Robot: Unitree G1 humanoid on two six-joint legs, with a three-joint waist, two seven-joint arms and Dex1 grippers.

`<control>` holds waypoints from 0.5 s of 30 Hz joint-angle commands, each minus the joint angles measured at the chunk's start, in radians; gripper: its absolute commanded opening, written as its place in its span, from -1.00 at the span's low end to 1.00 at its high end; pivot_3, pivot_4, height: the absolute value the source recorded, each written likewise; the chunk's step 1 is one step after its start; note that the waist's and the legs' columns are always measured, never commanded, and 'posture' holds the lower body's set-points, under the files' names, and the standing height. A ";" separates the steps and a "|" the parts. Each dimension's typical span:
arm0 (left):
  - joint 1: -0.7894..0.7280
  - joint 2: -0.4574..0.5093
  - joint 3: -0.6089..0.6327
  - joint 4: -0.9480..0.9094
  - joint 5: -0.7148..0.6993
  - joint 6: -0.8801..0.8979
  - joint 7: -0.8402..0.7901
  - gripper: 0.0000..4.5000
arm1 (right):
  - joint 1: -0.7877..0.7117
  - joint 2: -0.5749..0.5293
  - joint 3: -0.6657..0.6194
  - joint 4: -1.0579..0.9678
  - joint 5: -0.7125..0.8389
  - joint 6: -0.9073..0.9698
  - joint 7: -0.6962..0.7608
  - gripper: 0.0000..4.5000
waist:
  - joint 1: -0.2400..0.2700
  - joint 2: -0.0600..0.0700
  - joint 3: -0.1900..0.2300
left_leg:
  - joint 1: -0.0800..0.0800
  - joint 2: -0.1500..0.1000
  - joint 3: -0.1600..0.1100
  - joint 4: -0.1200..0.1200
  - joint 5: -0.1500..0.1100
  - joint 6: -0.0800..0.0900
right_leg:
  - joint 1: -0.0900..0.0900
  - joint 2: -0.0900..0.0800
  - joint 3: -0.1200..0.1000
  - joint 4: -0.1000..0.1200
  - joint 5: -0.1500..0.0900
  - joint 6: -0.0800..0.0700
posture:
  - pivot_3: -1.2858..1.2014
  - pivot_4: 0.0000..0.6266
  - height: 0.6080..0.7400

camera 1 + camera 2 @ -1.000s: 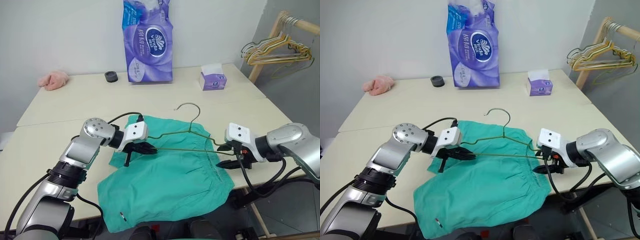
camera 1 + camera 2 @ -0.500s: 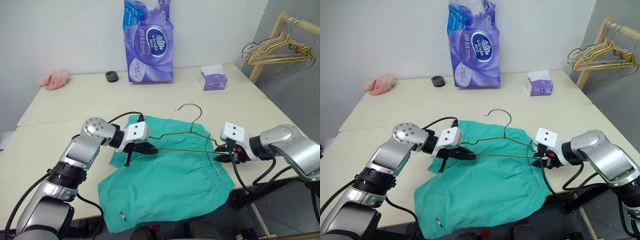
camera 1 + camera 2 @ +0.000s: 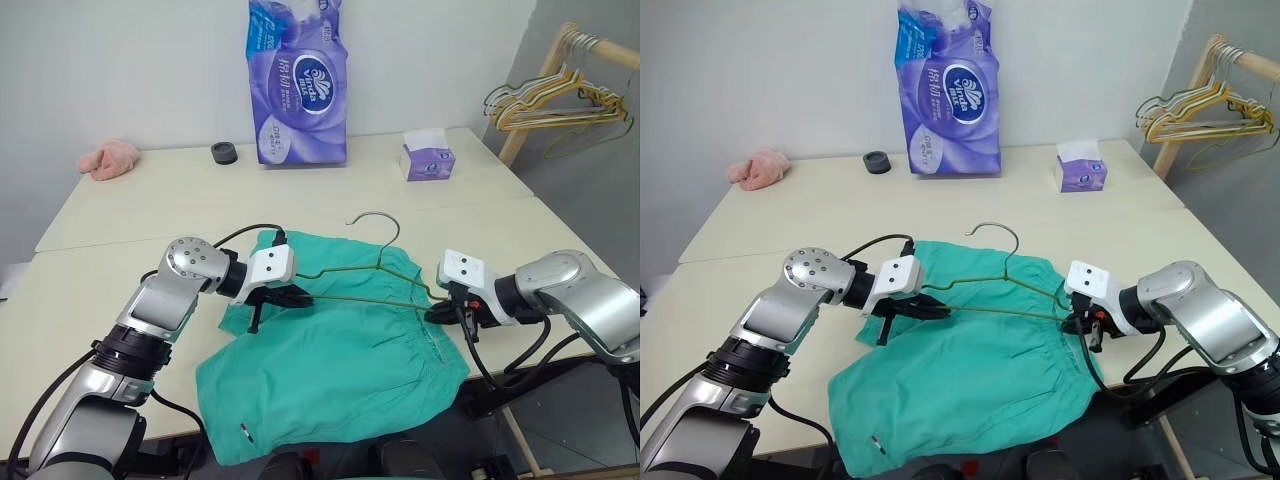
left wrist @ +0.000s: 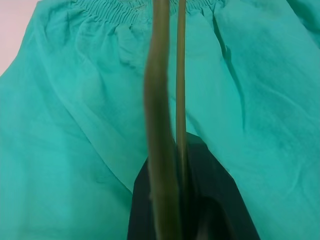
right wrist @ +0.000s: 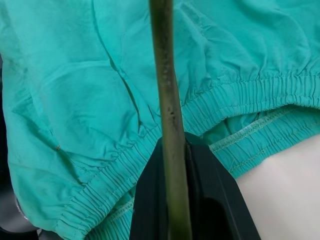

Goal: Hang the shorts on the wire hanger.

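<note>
The teal-green shorts lie flat on the table near its front edge, waistband toward my right arm. Just above them hangs the thin olive wire hanger, its hook pointing away from me. My left gripper is shut on the hanger's left corner. My right gripper is shut on its right corner, over the waistband. In the left wrist view the wire runs between the black fingers over the shorts. In the right wrist view the wire crosses the elastic waistband.
At the back of the cream table stand a purple tissue-roll pack, a small tissue box, a black round object and a pink cloth. A wooden rack with bunched hangers stands beyond the table's right edge.
My right gripper has gone from open to shut on the hanger's right corner, edging in slightly. The left gripper and the shorts have stayed put.
</note>
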 commanded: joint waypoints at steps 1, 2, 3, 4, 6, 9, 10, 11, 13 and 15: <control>-0.017 -0.016 0.012 -0.034 -0.036 0.012 -0.004 -0.54 | -0.013 0.001 -0.039 -0.016 0.007 0.005 -0.016 -1.00 | 0.000 0.000 0.000 | 0.000 0.000 0.000 0.000 0.000 0.000 | 0.000 0.000 0.000 0.000 0.000 0.000 | -0.10 -0.84 1.00; -0.016 -0.017 0.015 -0.036 -0.039 0.014 -0.005 -0.41 | -0.012 0.000 -0.040 -0.016 0.007 0.004 -0.017 -1.00 | 0.000 0.000 0.000 | 0.000 0.000 0.000 0.000 0.000 0.000 | 0.000 0.000 0.000 0.000 0.000 0.000 | -0.10 -0.84 1.00; -0.015 -0.022 0.024 -0.036 -0.046 0.017 0.001 -0.28 | -0.010 -0.001 -0.045 -0.011 0.007 0.004 -0.020 -1.00 | 0.000 0.000 0.000 | 0.000 0.000 0.000 0.000 0.000 0.000 | 0.000 0.000 0.000 0.000 0.000 0.000 | -0.10 -0.84 1.00; -0.014 -0.025 0.029 -0.036 -0.051 0.019 0.006 -0.14 | -0.009 -0.001 -0.048 -0.008 0.007 0.003 -0.023 -1.00 | 0.000 0.000 0.000 | 0.000 0.000 0.000 0.000 0.000 0.000 | 0.000 0.000 0.000 0.000 0.000 0.000 | -0.10 -0.84 1.00; -0.015 -0.034 0.045 -0.029 -0.060 0.016 0.023 0.13 | -0.004 -0.001 -0.057 -0.005 0.009 0.006 -0.028 -1.00 | 0.000 0.000 0.000 | 0.000 0.000 0.000 0.000 0.000 0.000 | 0.000 0.000 0.000 0.000 0.000 0.000 | -0.10 -0.84 1.00; -0.050 -0.057 0.136 0.033 -0.129 0.076 0.080 0.37 | 0.022 -0.009 -0.100 0.006 0.024 0.022 -0.042 -1.00 | 0.000 0.000 0.000 | 0.000 0.000 0.000 0.000 0.000 0.000 | 0.000 0.000 0.000 0.000 0.000 0.000 | -0.10 -0.85 1.00; -0.058 -0.062 0.159 0.046 -0.146 0.100 0.096 0.37 | 0.032 -0.011 -0.113 0.006 0.030 0.028 -0.046 -1.00 | 0.001 0.000 0.000 | 0.000 0.000 0.000 0.000 0.000 0.000 | 0.000 0.000 0.000 0.000 0.000 0.000 | -0.10 -0.86 1.00; -0.072 -0.059 0.184 0.076 -0.155 0.113 0.113 0.37 | 0.051 -0.018 -0.137 0.006 0.038 0.036 -0.050 -1.00 | 0.000 0.000 0.000 | 0.000 0.000 -0.001 0.001 0.000 0.000 | 0.000 0.000 0.000 0.000 0.000 0.000 | -0.10 -0.86 1.00; -0.090 -0.040 0.216 0.132 -0.160 0.113 0.132 0.37 | 0.101 -0.038 -0.196 0.006 0.060 0.056 -0.059 -1.00 | 0.001 -0.001 0.000 | 0.000 0.000 -0.001 0.001 0.000 0.000 | 0.000 0.000 -0.001 0.001 0.000 0.000 | -0.10 -0.87 1.00; -0.106 -0.030 0.244 0.182 -0.166 0.121 0.154 0.37 | 0.157 -0.055 -0.253 0.005 0.076 0.070 -0.068 -1.00 | 0.001 -0.001 -0.001 | 0.000 0.000 -0.001 0.001 0.000 0.000 | 0.000 0.000 -0.001 0.000 0.000 0.000 | -0.10 -0.87 1.00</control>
